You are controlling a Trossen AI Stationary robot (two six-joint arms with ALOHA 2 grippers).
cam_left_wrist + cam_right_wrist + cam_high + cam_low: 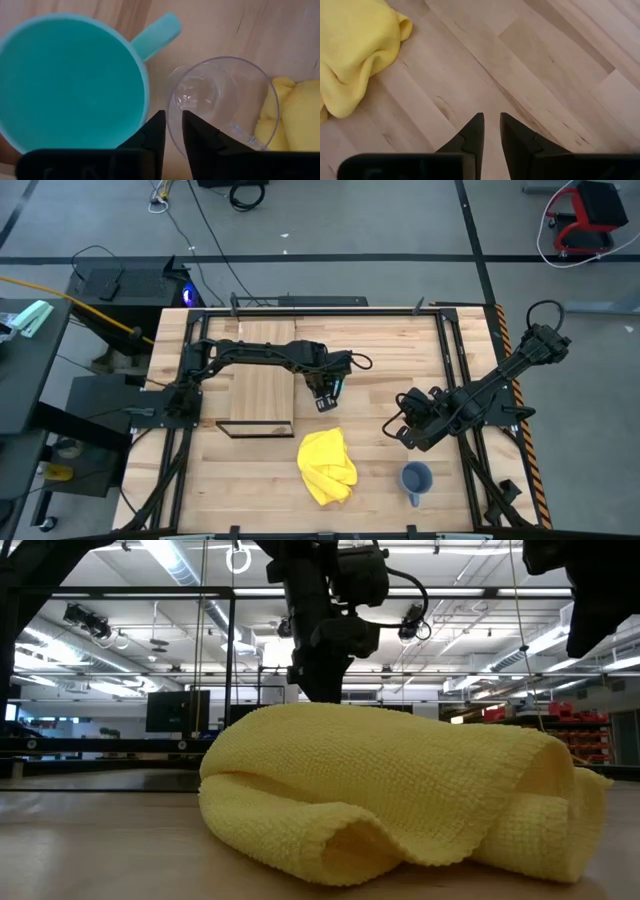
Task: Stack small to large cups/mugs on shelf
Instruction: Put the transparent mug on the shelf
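My left gripper (170,131) hangs just above two vessels that stand side by side on the bare tabletop (380,350), just beside the right edge of the shelf (262,393). My fingers (152,137) are narrow, with only a thin gap between them, and they hold nothing. Below them I see the cyan mug (70,80) with its handle pointing away, and the clear cup (220,107) close beside it; I think their rims nearly touch, but I cannot tell this for sure. The yellow cloth (328,465) lies near the clear cup. The grey-blue mug (416,478) stands well apart, near the front of the table.

The clear cup looks thin, light and smooth, so it will probably slip or tip easily. I would take it at the rim, one finger inside and one outside, on the side away from the cyan mug. The mugs look stiffer and heavier; their wall near the handle seems a good place.

My right gripper (490,131) waits over bare wood, fingers narrow and empty.
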